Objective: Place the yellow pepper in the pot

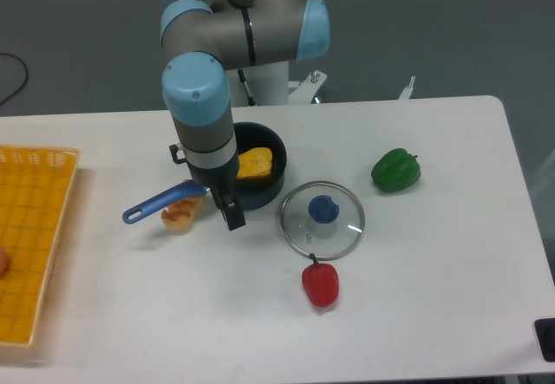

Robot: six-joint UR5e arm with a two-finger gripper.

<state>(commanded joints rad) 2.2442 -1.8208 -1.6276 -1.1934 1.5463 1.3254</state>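
At the near edge of the white counter (434, 315), a small dark object (546, 339) is seen at 5 o'clock, cut off by the frame. A red pepper (321, 284) lies near the middle of the near half, at about 6 o'clock from the glass lid (322, 219) and just beside its rim. The lid is laid flat on the counter, its blue knob facing up, and it touches or nearly touches the pot (272, 184) at the pot's 4 o'clock.

At 9 o'clock on the counter, a yellow basket (35, 245) is found, partly out of view.

A tan and pinkish bread piece (179, 214) rests just under the pot's blue handle, which is pointed toward 8 o'clock. The hand (232, 215) is held well above the pot's near rim, at about 7 o'clock from the pot's middle; only one dark finger is clearly seen, so whether the fingers are apart or together cannot be told. Nothing is seen gripped in it.

The yellow pepper (254, 164) is seen inside the black pot, on its right half, partly hidden by the arm.

A green pepper (396, 170) sits well apart at 3 o'clock from the pot.

Farthest back, the arm's base is mounted at 12 o'clock behind the counter.
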